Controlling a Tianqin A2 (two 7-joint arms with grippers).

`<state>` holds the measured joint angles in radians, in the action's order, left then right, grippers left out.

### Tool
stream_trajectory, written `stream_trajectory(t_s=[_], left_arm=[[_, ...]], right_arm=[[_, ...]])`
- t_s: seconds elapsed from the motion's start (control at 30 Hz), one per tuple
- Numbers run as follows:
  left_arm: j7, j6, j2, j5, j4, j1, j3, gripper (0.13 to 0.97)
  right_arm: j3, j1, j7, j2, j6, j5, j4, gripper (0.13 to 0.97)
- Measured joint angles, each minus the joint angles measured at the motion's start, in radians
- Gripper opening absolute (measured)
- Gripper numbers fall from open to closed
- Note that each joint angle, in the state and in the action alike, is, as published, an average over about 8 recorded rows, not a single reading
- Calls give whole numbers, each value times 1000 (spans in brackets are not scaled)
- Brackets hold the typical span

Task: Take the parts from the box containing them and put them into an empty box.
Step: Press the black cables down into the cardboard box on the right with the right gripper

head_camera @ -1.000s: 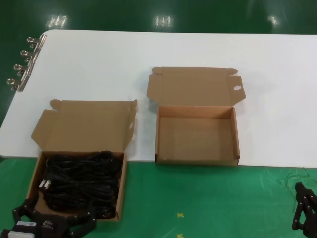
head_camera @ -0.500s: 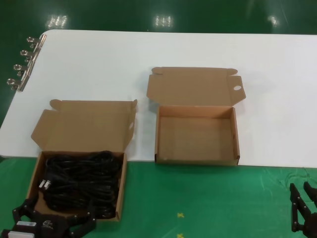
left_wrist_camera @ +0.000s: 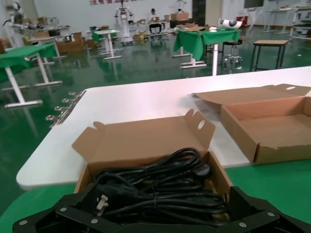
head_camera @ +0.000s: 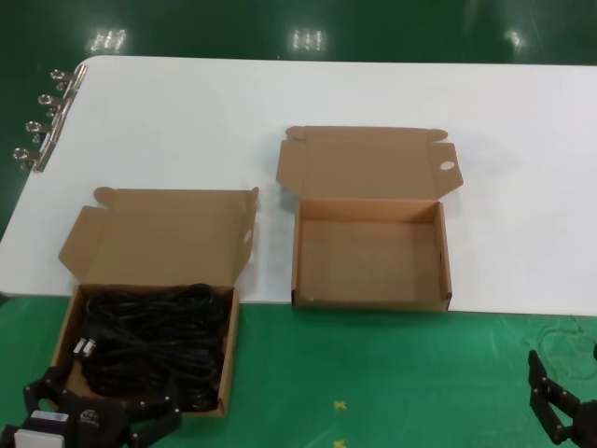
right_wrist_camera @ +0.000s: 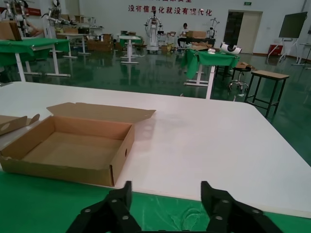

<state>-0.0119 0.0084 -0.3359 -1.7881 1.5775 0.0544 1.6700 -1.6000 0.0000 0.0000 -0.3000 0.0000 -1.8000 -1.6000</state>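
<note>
1. Change is seen mainly at the right gripper (head_camera: 562, 411): against the earlier head views it is shifted leftward and sits lower at the bottom right corner, over the green mat (head_camera: 392, 373).
2. Its fingers are spread apart with nothing between them, as the right wrist view shows (right_wrist_camera: 167, 204).
3. The left gripper (head_camera: 93, 420) is found at the bottom left corner, at nearly the same spot as before, just at the near edge of the box containing them (head_camera: 229, 355).
4. Its fingers are likewise spread wide and nothing is held; in the left wrist view (left_wrist_camera: 160, 216) they flank the near side of that box.
5. The parts (head_camera: 149, 341) are seen unmoved, piled as tangled black cables inside the left box, with a plug showing at the left side.
6. That box is placed across the boundary of the white desk (head_camera: 280, 93) and the green mat, lid folded back.
7. The empty box (head_camera: 371, 299) is kept in its place on the desk, to the right of the filled one and apart from it, its lid open with the oval hole (head_camera: 447, 166) at the right corner.
8. Binder clips (head_camera: 42, 121) are lined along the desk's left edge.
</note>
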Motion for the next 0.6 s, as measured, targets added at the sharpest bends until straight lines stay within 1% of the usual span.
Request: stream_trajectory(t_s=[0.07,0.1,0.17,0.3,0.37,0.43,0.5,0.6], left_arm=[[-5,-10,-32,-10,6,3,20,966],[-7,-15,-49,-17,9,6,31,966],[-10,-25,-90,-31,11,14,57,966],[-8,-37,-183,-55,3,43,124,966],[-7,-31,-233,-57,-9,65,166,966],[-10,-9,-281,-47,-26,94,207,966],[-15,27,-323,-26,-47,127,244,966],[-28,102,-373,22,-83,184,285,966]], right_arm=[[0,0,0,0,0,0,0,486],[0,0,0,0,0,0,0,486],[0,0,0,0,0,0,0,541],[0,0,0,0,0,0,0,651],[0,0,0,0,0,0,0,706],[0,0,0,0,0,0,0,706],[0,0,0,0,0,0,0,706],[0,0,0,0,0,0,0,764]])
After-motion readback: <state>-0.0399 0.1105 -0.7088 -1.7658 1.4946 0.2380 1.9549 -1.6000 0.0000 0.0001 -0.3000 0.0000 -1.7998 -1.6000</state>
